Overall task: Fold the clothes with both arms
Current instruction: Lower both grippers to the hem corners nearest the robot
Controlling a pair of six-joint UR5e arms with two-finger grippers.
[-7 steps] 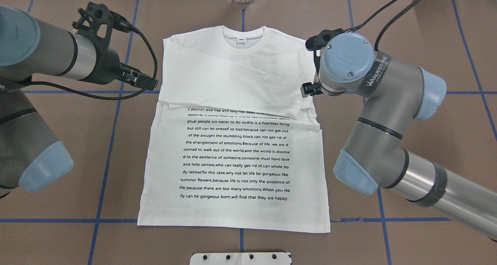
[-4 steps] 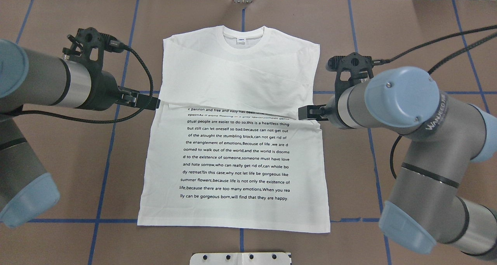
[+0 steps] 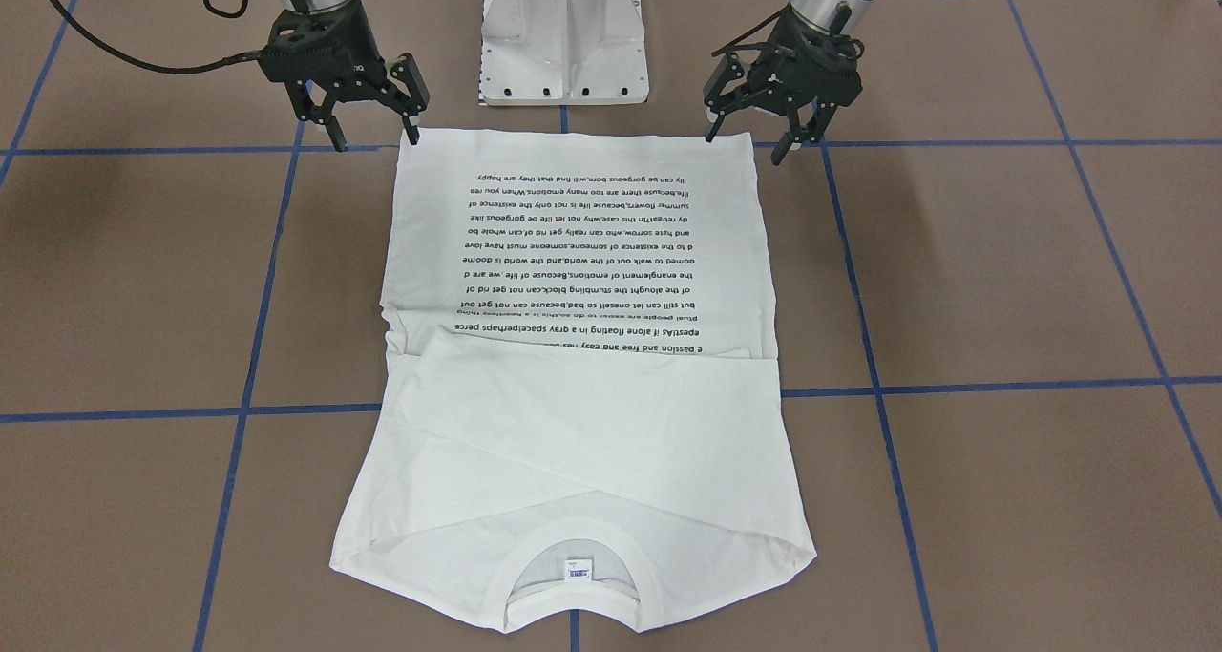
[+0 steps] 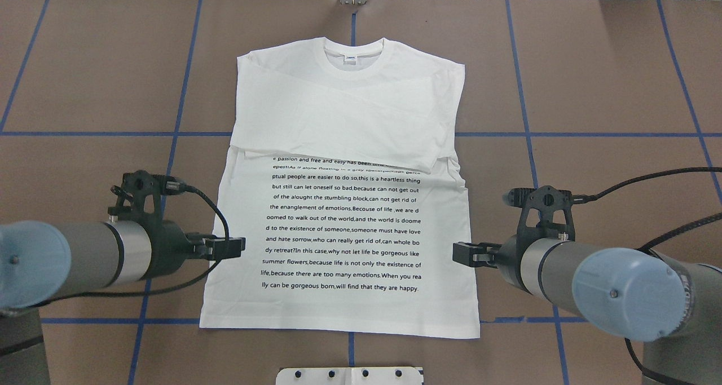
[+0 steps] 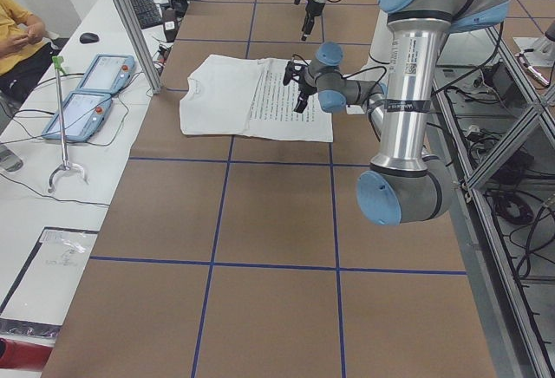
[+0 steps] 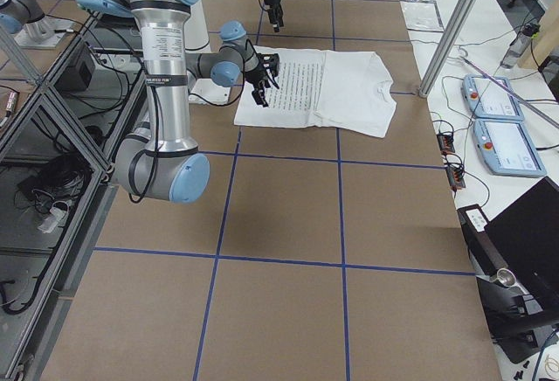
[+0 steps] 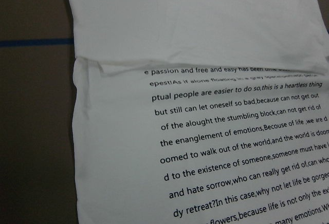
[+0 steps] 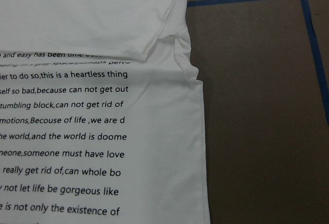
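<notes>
The T-shirt point(image 4: 338, 233) is flanked near its 6 o'clock hem by the left gripper point(image 4: 238, 244) and right gripper point(image 4: 459, 252), fingers wide and empty; next, hem corners should be pinched, carried toward 12 o'clock

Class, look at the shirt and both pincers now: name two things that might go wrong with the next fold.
1. The left pincer and right pincer hang open by the hem corners of the flat shirt; either may pinch only the top layer or miss.
2. The folded sleeve lies loose across the chest, with a wrinkle beside it; lifting the hem might shift or crease them.
</notes>
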